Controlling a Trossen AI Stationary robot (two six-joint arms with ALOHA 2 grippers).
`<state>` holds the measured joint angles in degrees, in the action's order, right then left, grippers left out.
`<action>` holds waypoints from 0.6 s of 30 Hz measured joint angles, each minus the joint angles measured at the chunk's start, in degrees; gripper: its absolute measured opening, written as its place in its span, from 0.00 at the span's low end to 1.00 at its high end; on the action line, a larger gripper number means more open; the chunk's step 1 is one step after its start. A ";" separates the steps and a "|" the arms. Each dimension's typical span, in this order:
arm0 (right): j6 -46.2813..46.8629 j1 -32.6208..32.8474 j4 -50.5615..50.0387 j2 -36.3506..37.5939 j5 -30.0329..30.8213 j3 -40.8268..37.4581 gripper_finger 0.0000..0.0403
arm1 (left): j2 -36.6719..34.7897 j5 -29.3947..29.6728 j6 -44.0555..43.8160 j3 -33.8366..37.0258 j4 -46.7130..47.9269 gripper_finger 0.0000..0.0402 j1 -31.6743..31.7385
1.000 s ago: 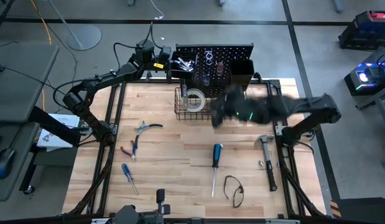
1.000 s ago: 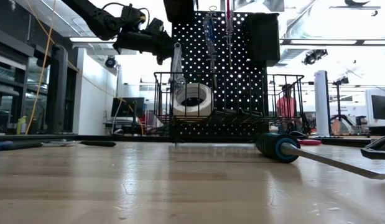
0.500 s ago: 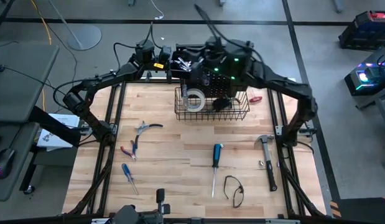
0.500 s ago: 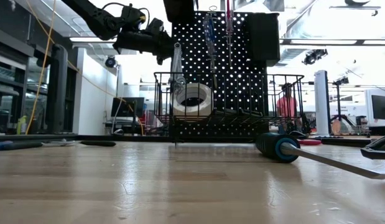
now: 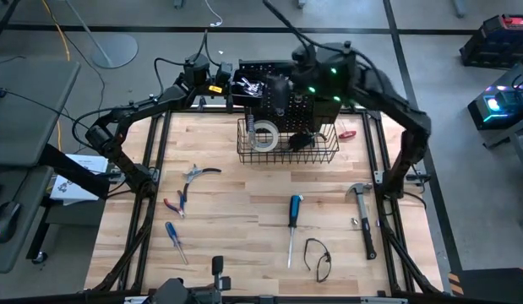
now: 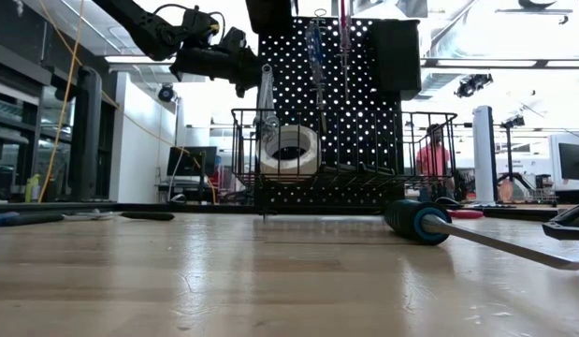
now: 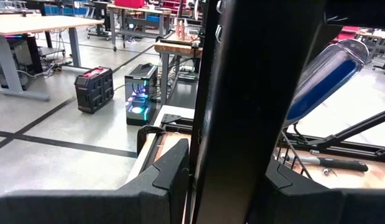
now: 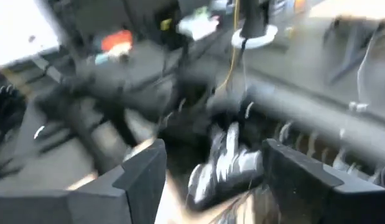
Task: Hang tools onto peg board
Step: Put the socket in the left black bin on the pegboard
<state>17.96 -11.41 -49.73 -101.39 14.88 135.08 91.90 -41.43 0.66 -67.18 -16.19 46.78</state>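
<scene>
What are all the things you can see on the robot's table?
table: one, pale wood
peg board: one, black, far edge
wire basket: one, black, at the board's foot
tape roll: one, white, in the basket
wrenches: several, silver, in the board's left bin
screwdrivers: two lying flat, blue handles, one in the middle, one front left
pliers: two, one with red handles, one with dark handles, left side
hammer: one, black handle, right side
looped thing: one, black, front; cannot tell what
person: one, red top, room behind
left gripper: dark, jaws on the peg board's left edge
right gripper: dark, jaws open, above the wrenches
</scene>
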 joint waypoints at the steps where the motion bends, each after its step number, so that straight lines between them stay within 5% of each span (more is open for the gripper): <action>1: 1.65 1.48 -2.06 1.95 -0.26 -1.52 0.62 | 0.00 0.02 -0.03 0.00 -0.01 0.27 0.00; 10: 37.89 21.28 -37.33 7.94 -0.01 -19.08 0.62 | 0.02 0.20 -0.39 0.00 -0.05 0.27 0.00; 18: 53.23 34.51 -30.31 8.12 -24.11 -54.91 0.62 | 0.02 0.20 -0.40 0.00 -0.23 0.27 0.00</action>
<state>71.18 23.10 -80.04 -93.27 -9.23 80.17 91.92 -41.23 0.25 -67.18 -16.41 46.78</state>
